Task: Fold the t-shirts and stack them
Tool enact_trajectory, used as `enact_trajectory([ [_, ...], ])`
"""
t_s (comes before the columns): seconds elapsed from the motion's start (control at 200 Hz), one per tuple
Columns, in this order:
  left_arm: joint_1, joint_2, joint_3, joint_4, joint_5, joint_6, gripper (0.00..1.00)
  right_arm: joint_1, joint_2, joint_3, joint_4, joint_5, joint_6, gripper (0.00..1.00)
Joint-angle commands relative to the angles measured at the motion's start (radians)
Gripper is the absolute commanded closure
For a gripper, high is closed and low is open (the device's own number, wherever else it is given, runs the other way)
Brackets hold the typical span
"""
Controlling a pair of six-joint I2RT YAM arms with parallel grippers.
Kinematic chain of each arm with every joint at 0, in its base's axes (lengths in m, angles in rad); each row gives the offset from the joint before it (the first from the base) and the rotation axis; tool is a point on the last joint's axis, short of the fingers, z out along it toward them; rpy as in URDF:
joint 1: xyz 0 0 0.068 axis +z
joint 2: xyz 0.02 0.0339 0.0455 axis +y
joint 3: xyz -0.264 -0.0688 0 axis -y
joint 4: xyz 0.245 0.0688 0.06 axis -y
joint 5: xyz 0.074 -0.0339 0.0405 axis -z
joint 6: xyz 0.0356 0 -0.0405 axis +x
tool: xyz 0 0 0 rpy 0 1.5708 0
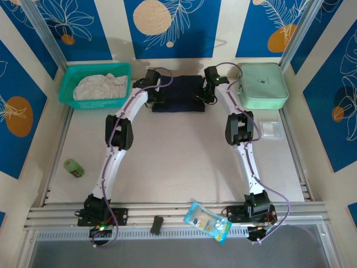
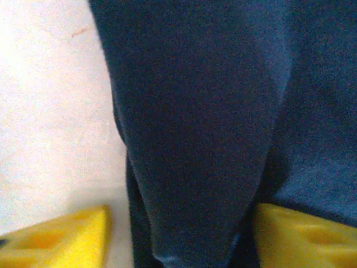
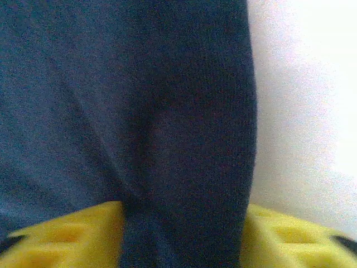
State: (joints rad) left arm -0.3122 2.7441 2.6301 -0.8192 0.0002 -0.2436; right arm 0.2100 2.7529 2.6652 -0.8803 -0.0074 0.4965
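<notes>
Now | navy t-shirt [image 1: 178,92] is lying folded at the far edge of the table [image 1: 178,162] | left gripper [image 2: 182,209] and right gripper [image 3: 182,205] are standing wide astride its side folds, apparently gripping nothing | off-white t-shirt [image 1: 100,86] is sitting crumpled in teal basket [image 1: 66,89], awaiting folding, stacking.

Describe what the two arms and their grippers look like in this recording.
Both the left arm and right arm have white tubular links, bulky black joint housings and a purple cable running along them to black bases. The left gripper and right gripper have bright yellow plastic fingers with moulded recesses.
</notes>
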Motion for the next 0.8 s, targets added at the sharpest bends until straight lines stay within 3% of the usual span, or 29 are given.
enact_trajectory([
  [0.0,0.015,-0.087,-0.017,0.011,-0.007,0.044,0.09,-0.038,-0.063,0.030,-0.059,0.030,-0.023,0.01],
  [0.04,0.016,-0.124,-0.033,0.027,-0.014,0.058,0.00,-0.046,-0.093,0.027,-0.067,0.040,-0.031,0.01],
  [0.505,0.015,-0.608,-0.093,0.091,-0.110,0.199,0.01,-0.070,-0.527,-0.033,-0.184,0.130,-0.127,0.01],
  [0.65,0.014,-0.891,-0.386,0.188,-0.145,0.229,0.01,-0.032,-0.750,-0.224,-0.164,0.212,-0.176,0.01],
  [0.795,0.015,-1.253,-0.877,0.411,-0.203,0.263,0.01,0.030,-1.103,-0.729,0.112,0.290,-0.269,0.01],
])
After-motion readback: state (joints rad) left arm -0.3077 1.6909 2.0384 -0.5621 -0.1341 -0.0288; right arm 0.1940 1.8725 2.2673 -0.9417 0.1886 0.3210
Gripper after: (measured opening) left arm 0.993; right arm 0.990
